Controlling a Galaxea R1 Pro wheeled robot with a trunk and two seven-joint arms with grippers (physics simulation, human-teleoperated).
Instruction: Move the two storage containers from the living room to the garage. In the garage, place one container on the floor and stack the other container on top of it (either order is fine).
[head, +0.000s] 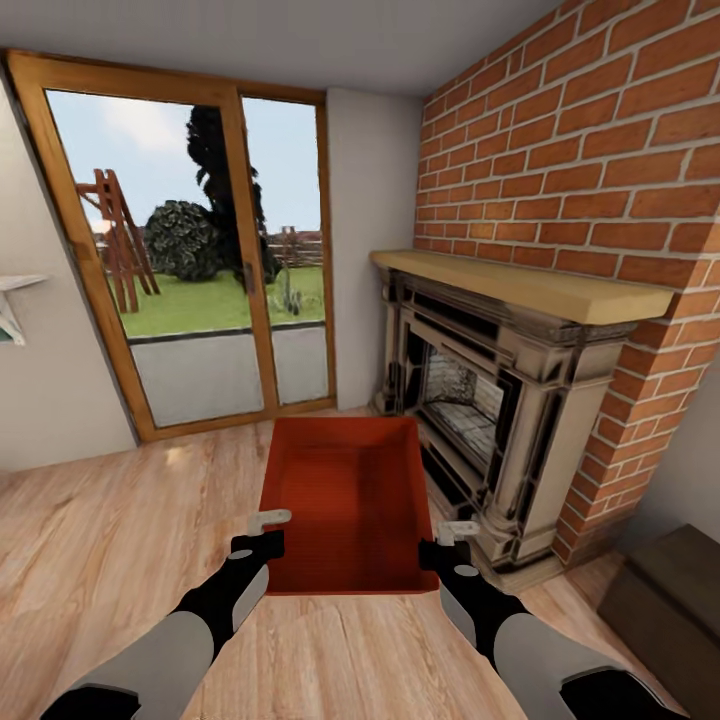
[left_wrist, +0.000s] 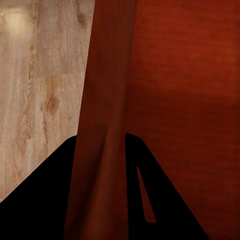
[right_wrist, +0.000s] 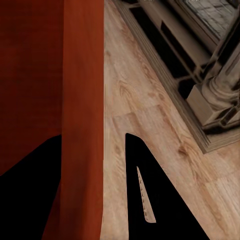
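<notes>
Orange-red storage container (head: 345, 510), plain walls. Light wood-plank floor (head: 110, 540), knotty grain. Red-brick fireplace wall (head: 590, 150), pale mortar lines; tan mantel (head: 520, 285); grey-beige surround (head: 545, 420). Orange wood door frames (head: 235, 250). Black claws (head: 258, 545), grey forearms.

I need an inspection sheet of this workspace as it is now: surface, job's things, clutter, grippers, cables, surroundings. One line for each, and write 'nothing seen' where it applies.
Surface: light wood-plank floor, bare around the bin.
Job's things: one orange-red storage container, open top, empty inside, in front of the fireplace; whether it rests on the floor or is lifted cannot be told.
Clutter: nothing seen.
Grippers: left gripper straddles the container's left wall, right gripper straddles its right wall; in the wrist views one finger lies on each side of the wall; whether they are clamped cannot be told.
Cables: nothing seen.
Surroundings: red-brick fireplace with a wood mantel, wood-framed glass doors, dark furniture at the right.
</notes>
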